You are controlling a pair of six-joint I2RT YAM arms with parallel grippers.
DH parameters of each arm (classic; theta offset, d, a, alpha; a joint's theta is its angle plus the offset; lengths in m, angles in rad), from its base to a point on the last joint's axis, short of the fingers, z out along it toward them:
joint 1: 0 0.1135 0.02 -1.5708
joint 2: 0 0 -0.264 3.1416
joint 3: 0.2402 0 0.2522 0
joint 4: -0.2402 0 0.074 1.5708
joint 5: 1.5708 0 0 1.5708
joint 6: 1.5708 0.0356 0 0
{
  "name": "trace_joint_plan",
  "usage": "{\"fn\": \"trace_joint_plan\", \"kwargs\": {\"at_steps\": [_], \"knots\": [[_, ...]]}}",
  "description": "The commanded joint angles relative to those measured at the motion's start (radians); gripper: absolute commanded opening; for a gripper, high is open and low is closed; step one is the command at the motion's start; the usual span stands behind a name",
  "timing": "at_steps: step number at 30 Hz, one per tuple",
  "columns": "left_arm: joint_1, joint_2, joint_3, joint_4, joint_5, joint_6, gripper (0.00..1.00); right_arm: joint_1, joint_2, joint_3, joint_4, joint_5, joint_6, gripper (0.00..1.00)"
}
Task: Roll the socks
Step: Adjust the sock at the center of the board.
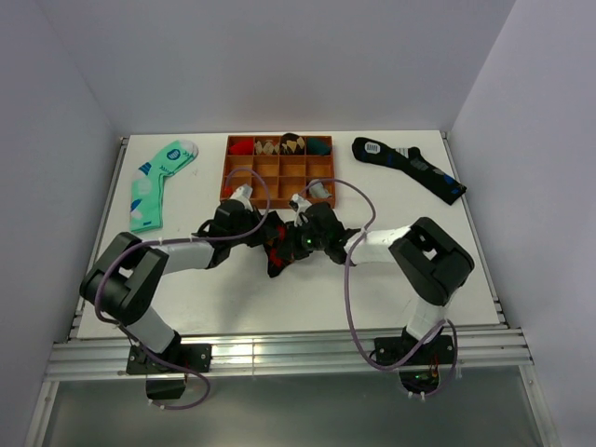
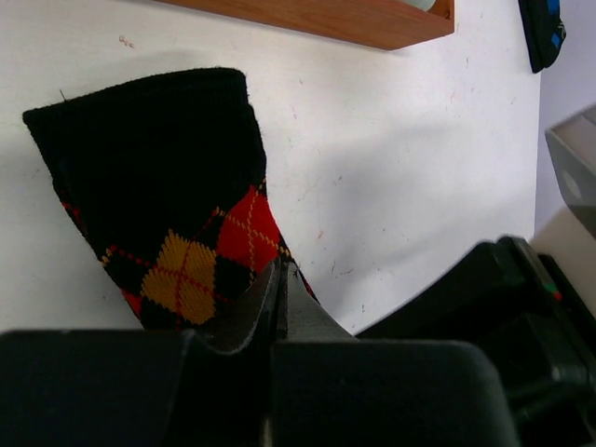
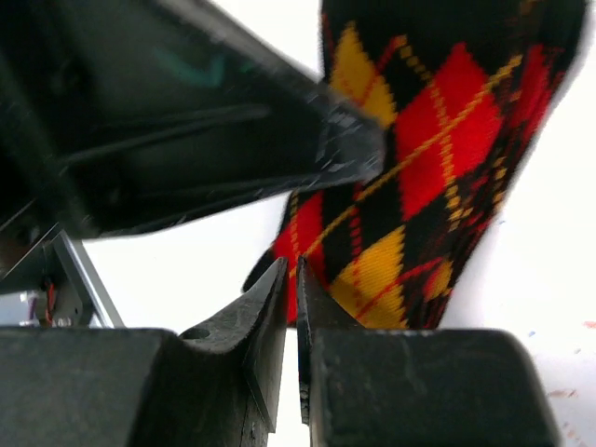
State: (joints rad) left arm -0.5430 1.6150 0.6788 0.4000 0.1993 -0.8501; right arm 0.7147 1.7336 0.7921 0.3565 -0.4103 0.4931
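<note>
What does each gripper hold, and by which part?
The left gripper pinches the black argyle sock at its patterned side edge. The right gripper is almost shut at the sock's edge; a hold cannot be told.

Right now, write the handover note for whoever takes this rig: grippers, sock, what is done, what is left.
Left gripper: shut, pinching the argyle sock at its edge.
Right gripper: jaws together at the same sock's edge; grip unconfirmed.
Sock: on the table, just in front of the wooden tray, between both grippers, cuff lying flat.
Done: both arms are at the sock.
Left: the roll itself; no roll visible yet.
</note>
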Motion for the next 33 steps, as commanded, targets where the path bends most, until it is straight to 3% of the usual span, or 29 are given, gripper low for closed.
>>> {"fn": "trace_joint_plan", "kwargs": {"at_steps": [1, 14, 33], "knots": [[-0.003, 0.020, 0.025, 0.054, 0.026, 0.029, 0.03, -0.032, 0.039, -0.001, 0.107, -0.025, 0.039, 0.14], [-0.003, 0.077, 0.024, 0.086, 0.009, 0.028, 0.05, -0.063, 0.118, 0.053, -0.060, 0.102, 0.124, 0.09], [0.018, 0.226, 0.036, 0.206, -0.003, -0.009, 0.04, -0.057, 0.063, -0.082, -0.085, 0.050, 0.125, 0.07]]}}
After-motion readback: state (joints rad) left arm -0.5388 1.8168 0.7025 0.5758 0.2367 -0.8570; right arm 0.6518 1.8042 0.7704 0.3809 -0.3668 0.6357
